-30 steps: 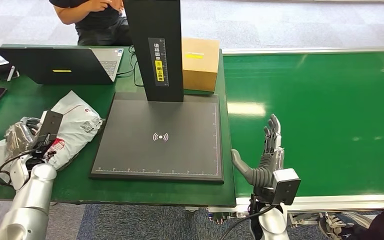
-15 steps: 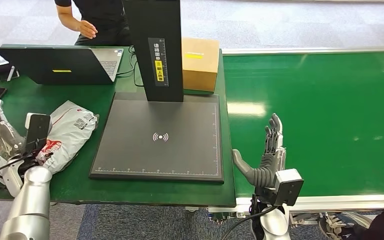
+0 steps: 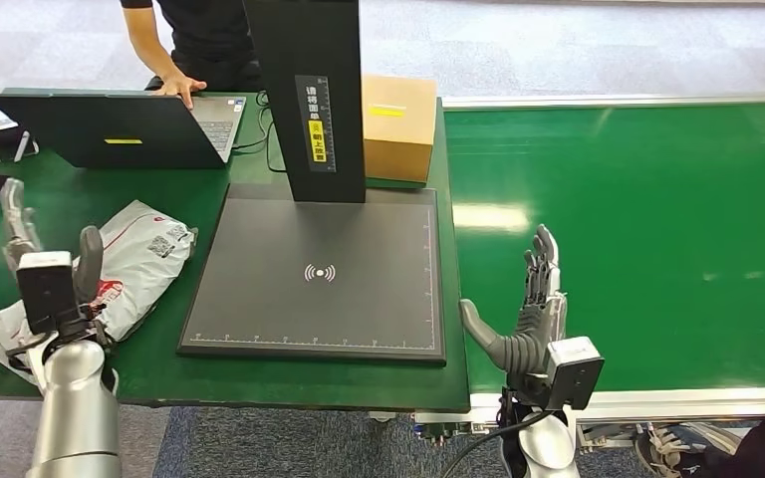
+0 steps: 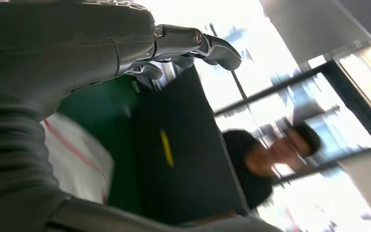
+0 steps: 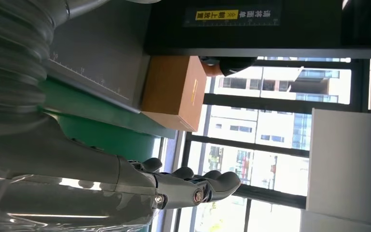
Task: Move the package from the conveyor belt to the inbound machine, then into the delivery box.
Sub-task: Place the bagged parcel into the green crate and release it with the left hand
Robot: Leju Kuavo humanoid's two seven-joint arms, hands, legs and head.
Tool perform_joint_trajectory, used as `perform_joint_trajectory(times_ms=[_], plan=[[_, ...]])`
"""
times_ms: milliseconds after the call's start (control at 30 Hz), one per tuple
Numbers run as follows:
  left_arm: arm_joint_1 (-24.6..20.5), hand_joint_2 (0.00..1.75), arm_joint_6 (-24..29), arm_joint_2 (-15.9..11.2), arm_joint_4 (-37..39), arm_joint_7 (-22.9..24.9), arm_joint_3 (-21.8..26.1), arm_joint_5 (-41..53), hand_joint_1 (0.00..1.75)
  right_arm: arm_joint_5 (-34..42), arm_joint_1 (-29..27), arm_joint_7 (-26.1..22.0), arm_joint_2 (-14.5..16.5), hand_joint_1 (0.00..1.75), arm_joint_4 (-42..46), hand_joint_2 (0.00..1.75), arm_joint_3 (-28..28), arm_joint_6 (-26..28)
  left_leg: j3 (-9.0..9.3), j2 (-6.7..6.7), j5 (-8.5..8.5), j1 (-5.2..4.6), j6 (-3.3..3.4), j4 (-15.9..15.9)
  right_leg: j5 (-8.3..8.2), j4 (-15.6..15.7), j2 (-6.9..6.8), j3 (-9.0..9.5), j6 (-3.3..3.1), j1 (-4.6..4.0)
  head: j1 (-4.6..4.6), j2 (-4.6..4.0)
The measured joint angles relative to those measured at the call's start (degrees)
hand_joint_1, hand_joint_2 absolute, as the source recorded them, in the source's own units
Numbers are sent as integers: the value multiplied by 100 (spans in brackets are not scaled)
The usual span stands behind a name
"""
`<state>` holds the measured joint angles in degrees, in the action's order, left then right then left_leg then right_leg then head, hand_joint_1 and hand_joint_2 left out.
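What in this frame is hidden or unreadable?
- Package: its near end in the head view is covered by the left hand and wrist camera.
- Package label print: too small in the head view.
- Laptop screen: faces away.
- Person: motion-blurred in the left wrist view.
- Cardboard box: partly behind the scanner column.

A green table [image 3: 199, 373] bears a white package [image 3: 134, 264], black scanner pad [image 3: 319, 274], laptop [image 3: 110, 129] and cardboard box [image 3: 396, 126].
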<state>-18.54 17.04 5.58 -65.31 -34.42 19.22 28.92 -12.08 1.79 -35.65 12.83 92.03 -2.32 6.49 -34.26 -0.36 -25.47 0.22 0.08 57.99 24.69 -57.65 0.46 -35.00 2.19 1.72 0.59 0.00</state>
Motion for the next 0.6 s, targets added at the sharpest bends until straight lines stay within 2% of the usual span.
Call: perform_joint_trajectory(times_ms=[100, 200, 267, 467, 600], plan=[[246, 0, -1909, 220, -234, -335, -344, -1524, 0, 3, 67, -54, 0, 0, -63, 175, 1, -165, -3, -1, -1, -2, 2, 1, 0, 1, -1, 1, 1, 3, -2, 0], [416, 0, -3114, 406, -241, -499, -772, -2347, 0, 19, 180, -112, 0, 0, -195, 175, -14, -229, -4, -2, -3, -5, 4, 3, 0, 2, -2, 0, 2, 5, -1, 0], [468, 0, -3527, 477, -175, -460, -1080, -2523, 0, 24, 233, -130, 0, 0, -265, 175, -21, -228, -4, -3, -3, -6, 4, 3, -1, 3, -3, 1, 2, 5, -1, 0], [510, 0, -4069, 534, 47, -172, -1630, -2642, 0, 23, 286, -137, 0, 0, -379, 175, -22, -218, -2, -2, -3, -4, 4, 2, -1, 2, -2, -1, 2, 3, -1, 0], [504, 175, -4541, 531, 227, -54, -1920, -2735, 0, 23, 313, -141, 0, 0, -434, 175, -22, -221, -3, -1, -3, -3, 4, 1, 0, 1, -1, -1, 2, 2, -1, 0]])
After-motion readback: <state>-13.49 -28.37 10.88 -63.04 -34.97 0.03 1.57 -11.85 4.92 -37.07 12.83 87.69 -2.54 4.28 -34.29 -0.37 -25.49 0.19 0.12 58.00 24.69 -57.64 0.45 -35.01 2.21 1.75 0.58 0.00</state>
